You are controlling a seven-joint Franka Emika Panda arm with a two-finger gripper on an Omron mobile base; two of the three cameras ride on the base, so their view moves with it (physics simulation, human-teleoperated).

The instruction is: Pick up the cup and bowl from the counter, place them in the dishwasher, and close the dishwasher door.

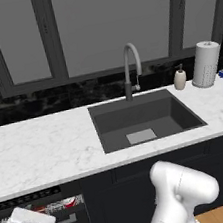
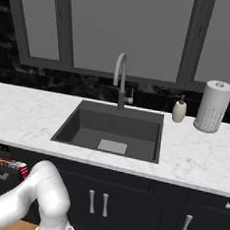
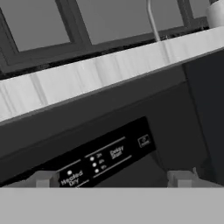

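While spread wide, gripper low before the dishwasher control strip, under the counter edge.

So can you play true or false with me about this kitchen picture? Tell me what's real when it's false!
1. The sink is cut into the counter. True.
2. A red cup stands on the counter beside the faucet. False: near the faucet there is a soap bottle, and no cup stands on the counter.
3. The paper towel roll stands upright. True.
4. The tool is squeezing the bowl. False: the tool is open, holds nothing, and faces the dishwasher control panel.
5. The soap bottle lies inside the sink. False: it stands on the counter behind the sink, next to the paper towel roll.
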